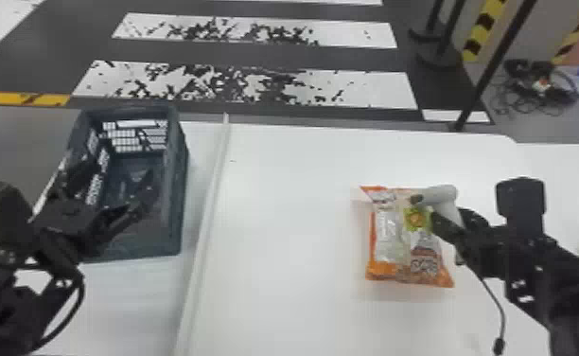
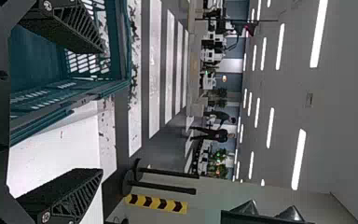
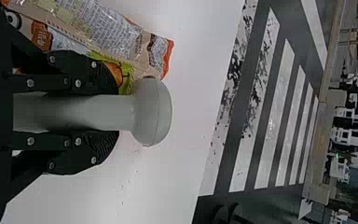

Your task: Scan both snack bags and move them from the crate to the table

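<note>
White, ridge-split tabletop (image 1: 293, 236) bears blue-grey slatted plastic crate (image 1: 174, 203), black left gripper (image 1: 141, 196) spread open there; farther right, orange-edged shiny snack bag (image 1: 392, 241), black right gripper (image 1: 454, 221) alongside, clasping pale-grey round-headed scanner (image 1: 440, 193).

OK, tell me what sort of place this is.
Probably a large indoor test or demo hall, perhaps for robots: it has long overhead strip lights, crosswalk-like floor stripes and an upright yellow-and-black hazard strip.
</note>
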You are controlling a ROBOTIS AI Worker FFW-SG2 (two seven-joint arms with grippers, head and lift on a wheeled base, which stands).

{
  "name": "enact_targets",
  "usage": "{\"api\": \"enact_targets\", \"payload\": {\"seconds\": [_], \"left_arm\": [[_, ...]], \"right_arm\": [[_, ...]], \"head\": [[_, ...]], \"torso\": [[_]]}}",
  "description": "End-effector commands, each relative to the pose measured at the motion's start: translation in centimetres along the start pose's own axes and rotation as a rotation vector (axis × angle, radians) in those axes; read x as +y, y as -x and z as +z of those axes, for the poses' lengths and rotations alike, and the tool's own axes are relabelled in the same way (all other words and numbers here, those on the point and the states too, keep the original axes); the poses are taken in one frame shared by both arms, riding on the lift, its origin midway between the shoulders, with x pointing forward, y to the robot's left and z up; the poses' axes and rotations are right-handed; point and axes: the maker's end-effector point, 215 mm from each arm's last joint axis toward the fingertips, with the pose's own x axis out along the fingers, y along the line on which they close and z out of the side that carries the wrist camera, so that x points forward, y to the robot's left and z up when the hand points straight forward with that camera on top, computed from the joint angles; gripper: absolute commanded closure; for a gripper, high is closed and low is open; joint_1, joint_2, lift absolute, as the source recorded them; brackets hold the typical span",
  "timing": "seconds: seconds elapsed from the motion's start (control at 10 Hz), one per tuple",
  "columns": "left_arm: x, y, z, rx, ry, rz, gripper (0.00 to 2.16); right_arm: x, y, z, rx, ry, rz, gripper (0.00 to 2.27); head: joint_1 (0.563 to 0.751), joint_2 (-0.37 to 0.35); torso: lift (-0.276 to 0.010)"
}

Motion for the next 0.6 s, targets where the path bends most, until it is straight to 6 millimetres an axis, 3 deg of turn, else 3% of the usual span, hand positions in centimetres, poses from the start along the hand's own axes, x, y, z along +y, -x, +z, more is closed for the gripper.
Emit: {"api": "enact_targets", "payload": {"seconds": [0.0, 0.2, 0.4, 0.5], "left_arm": [[0.0, 0.0, -0.1, 0.001, 0.001, 0.000, 0.09], [0.3, 0.1, 0.0, -0.001, 0.003, 0.003, 0.09], [0.2, 0.0, 0.1, -0.004, 0.005, 0.001, 0.09], [0.1, -0.1, 0.0, -0.003, 0.006, 0.000, 0.09]], "right_arm": [[-1.9, 0.3, 0.0, -0.008, -0.018, -0.032, 2.25], [-6.3, 0.4, -0.7, -0.041, -0.044, -0.096, 2.25], [-11.0, 0.1, -2.9, -0.031, -0.073, -0.160, 2.25], [-12.4, -0.4, -3.9, -0.024, -0.070, -0.174, 2.25]], "head": [[0.695, -0.018], [0.695, -0.041], [0.695, -0.100], [0.695, -0.132]], "torso": [[-0.088], [-0.088], [-0.088], [-0.088]]}}
